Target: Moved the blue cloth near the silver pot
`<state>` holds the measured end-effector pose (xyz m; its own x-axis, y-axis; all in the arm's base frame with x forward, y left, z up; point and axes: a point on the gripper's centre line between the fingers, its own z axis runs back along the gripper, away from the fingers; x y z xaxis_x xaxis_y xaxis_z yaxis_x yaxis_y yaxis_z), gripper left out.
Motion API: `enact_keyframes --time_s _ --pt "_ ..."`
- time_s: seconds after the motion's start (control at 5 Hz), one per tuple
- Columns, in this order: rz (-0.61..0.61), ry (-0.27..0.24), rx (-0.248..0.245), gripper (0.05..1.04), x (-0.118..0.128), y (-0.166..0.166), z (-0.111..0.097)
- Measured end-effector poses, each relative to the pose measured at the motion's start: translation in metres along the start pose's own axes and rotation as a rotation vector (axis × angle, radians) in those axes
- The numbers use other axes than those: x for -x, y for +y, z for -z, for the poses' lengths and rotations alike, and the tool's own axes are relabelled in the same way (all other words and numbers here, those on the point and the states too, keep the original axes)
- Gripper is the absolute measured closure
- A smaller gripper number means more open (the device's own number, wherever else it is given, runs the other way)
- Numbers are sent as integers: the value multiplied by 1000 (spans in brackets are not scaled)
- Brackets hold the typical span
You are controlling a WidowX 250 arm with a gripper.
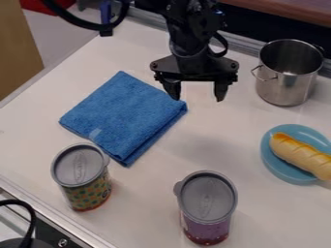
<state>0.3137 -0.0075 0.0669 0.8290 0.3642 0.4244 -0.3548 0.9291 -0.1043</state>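
My gripper (198, 98) hangs with fingers spread, nothing between them. Folded blue cloth (123, 114) flat just left of it in view, edge by one fingertip; contact hard to judge from here. Silver pot (284, 89) to its right. Bread loaf (300, 154) on blue plate (274, 166), lower right of it. Two lidded cans, patterned (84, 191) and purple (205, 225), nearer the camera than it.

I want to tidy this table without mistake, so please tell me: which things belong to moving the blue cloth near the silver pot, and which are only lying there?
For the job:
- blue cloth
- silver pot, marking the goal
- tool, open

Just lying about:
- dotted can
- purple can
- blue plate
- bread on the plate
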Motion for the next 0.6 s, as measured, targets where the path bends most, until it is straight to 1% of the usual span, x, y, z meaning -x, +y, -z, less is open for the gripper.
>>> enact_keyframes --time_s 0.2,0.4,0.6 --pt "2 32 -8 86 8 2 5" --pt "-24 67 2 86 1 29 6" --pt "20 78 4 86 -7 58 5"
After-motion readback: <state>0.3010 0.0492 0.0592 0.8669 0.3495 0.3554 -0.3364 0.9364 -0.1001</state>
